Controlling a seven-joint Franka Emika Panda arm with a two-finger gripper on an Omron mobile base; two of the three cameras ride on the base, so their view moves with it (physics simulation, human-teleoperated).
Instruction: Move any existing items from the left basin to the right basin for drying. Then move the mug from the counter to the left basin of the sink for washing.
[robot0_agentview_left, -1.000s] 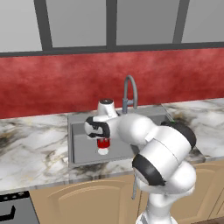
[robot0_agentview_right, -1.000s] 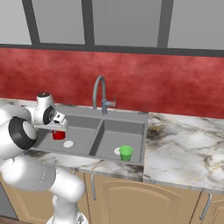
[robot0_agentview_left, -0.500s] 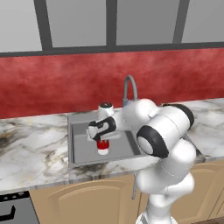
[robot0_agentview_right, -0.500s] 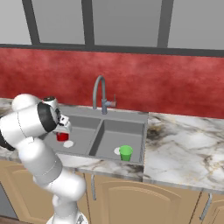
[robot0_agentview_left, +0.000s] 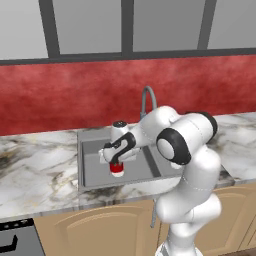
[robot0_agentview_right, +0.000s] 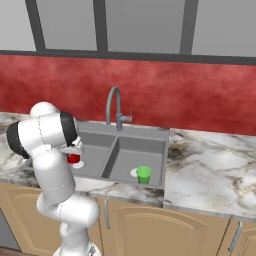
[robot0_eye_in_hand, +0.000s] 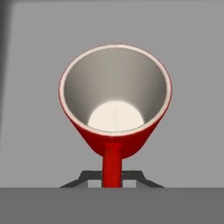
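The red mug (robot0_eye_in_hand: 116, 87), pale inside, hangs upright over the grey floor of the left basin (robot0_agentview_left: 95, 175) of the sink (robot0_agentview_right: 125, 131). My gripper (robot0_eye_in_hand: 112, 179) is shut on the mug's handle, seen from straight above in the hand view. In the base views the mug (robot0_agentview_left: 117, 169) (robot0_agentview_right: 73, 158) sits low inside the left basin (robot0_agentview_right: 97, 150), just under my gripper (robot0_agentview_left: 116, 159). Whether it touches the floor I cannot tell. A green cup (robot0_agentview_right: 144, 174) stands in the right basin (robot0_agentview_right: 145, 155) by its white drain.
The curved grey faucet (robot0_agentview_left: 146, 97) (robot0_agentview_right: 112, 100) rises behind the sink's divider. The marble counter (robot0_agentview_left: 35, 170) (robot0_agentview_right: 210, 165) stretches to both sides. My own elbow and forearm hang over the sink's front rim. A red backsplash wall runs behind.
The mug has sunk slightly lower into the left basin, still held. My arm's elbow has swung across above the sink's front edge.
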